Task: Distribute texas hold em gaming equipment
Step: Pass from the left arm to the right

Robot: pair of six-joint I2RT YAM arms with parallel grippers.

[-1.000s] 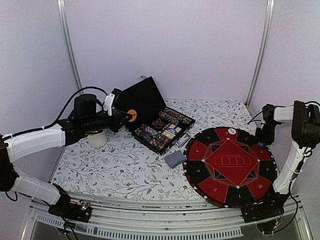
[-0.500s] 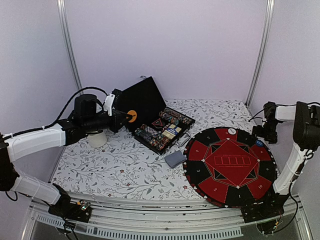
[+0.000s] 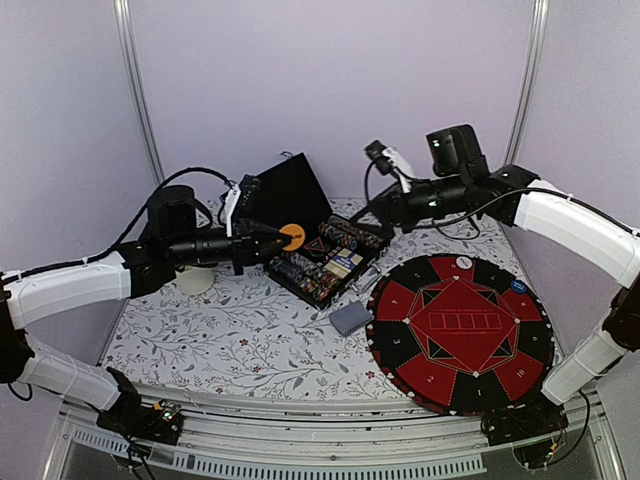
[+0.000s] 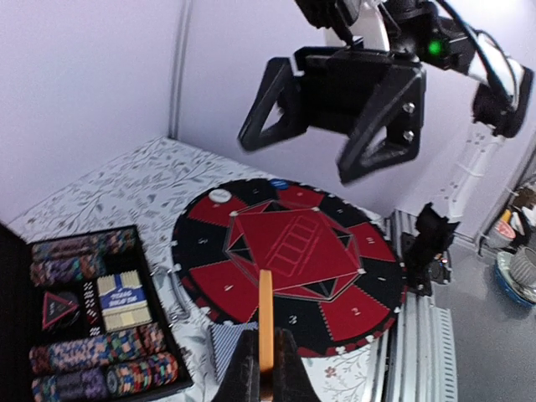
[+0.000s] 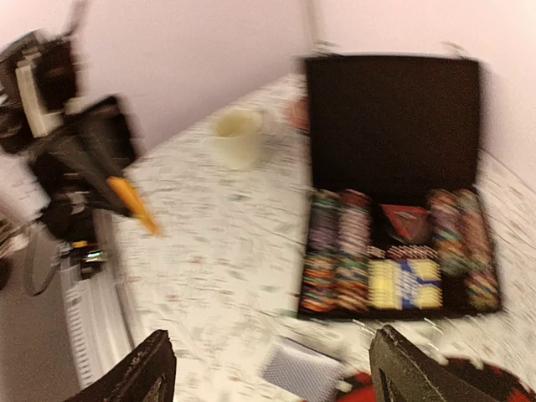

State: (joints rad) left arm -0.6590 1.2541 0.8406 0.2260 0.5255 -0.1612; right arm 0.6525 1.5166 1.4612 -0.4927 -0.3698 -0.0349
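Observation:
My left gripper (image 3: 274, 239) is shut on an orange button disc (image 3: 291, 236), held on edge in the air in front of the raised lid of the open black chip case (image 3: 325, 255). In the left wrist view the disc (image 4: 265, 322) stands upright between the fingers (image 4: 243, 373). My right gripper (image 3: 385, 213) hangs open and empty above the back of the case. The blurred right wrist view looks down on the rows of poker chips (image 5: 335, 260) and a grey-blue card deck (image 5: 300, 368). A white button (image 3: 464, 263) and a blue button (image 3: 519, 287) lie on the mat's far rim.
A round red-and-black poker mat (image 3: 460, 330) covers the right half of the table. The card deck (image 3: 350, 318) lies between mat and case. A cream cup (image 3: 195, 278) stands at the left under my left arm. The case lid (image 3: 285, 195) stands raised at the back.
My right arm has swung from the mat's far right edge to above the case, jaws now wide. My left gripper has carried the orange disc a little to the right.

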